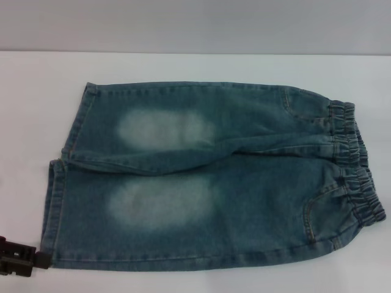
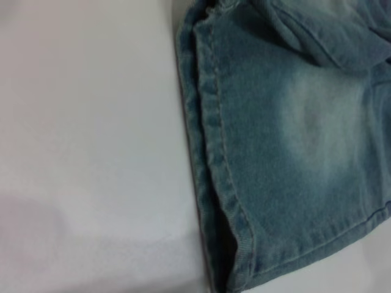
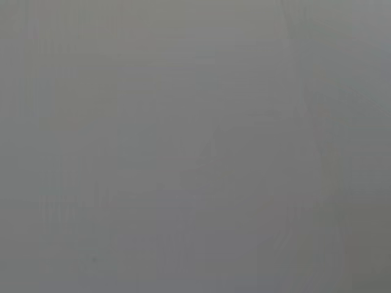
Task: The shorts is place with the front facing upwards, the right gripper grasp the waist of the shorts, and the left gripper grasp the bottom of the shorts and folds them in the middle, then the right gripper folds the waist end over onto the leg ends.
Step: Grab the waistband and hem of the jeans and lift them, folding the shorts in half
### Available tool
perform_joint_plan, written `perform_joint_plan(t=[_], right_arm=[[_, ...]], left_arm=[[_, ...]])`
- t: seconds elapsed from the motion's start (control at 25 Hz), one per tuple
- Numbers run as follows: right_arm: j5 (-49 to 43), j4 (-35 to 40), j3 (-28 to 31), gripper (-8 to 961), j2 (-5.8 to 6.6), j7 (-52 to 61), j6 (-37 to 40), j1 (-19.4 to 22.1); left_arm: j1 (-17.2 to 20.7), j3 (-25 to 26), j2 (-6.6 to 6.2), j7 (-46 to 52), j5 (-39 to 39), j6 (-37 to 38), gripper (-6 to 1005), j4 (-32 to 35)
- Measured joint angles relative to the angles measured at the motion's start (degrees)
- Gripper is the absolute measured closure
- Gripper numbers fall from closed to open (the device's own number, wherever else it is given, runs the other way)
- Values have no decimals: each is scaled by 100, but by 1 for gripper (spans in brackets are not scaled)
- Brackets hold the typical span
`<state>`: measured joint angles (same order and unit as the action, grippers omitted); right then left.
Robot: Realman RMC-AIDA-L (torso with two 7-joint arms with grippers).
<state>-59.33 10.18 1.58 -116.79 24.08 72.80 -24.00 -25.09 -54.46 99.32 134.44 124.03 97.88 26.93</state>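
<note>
The shorts [image 1: 214,177] lie flat and front up on the white table [image 1: 183,67], blue-green denim with two pale thigh patches. The gathered elastic waist [image 1: 357,168] is at the right. The bottom of the shorts, two straight leg hems [image 1: 58,195], is at the left. My left gripper [image 1: 40,260] shows as a black shape at the lower left, right at the near leg's hem corner. In the left wrist view the near hem [image 2: 214,159] runs down the middle, with bare table beside it. The right gripper is out of view.
Bare white table [image 2: 91,134] surrounds the shorts, and a grey wall [image 1: 195,24] rises behind it. The right wrist view shows only a plain grey surface [image 3: 195,146].
</note>
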Motion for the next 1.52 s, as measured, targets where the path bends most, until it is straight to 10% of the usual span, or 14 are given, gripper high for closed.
perform_joint_plan(t=[1.52], right_arm=[[1,-73,-140,405,87,0,88,45]], left_arm=[[-75,-3,65,147,122,-139,305,32]])
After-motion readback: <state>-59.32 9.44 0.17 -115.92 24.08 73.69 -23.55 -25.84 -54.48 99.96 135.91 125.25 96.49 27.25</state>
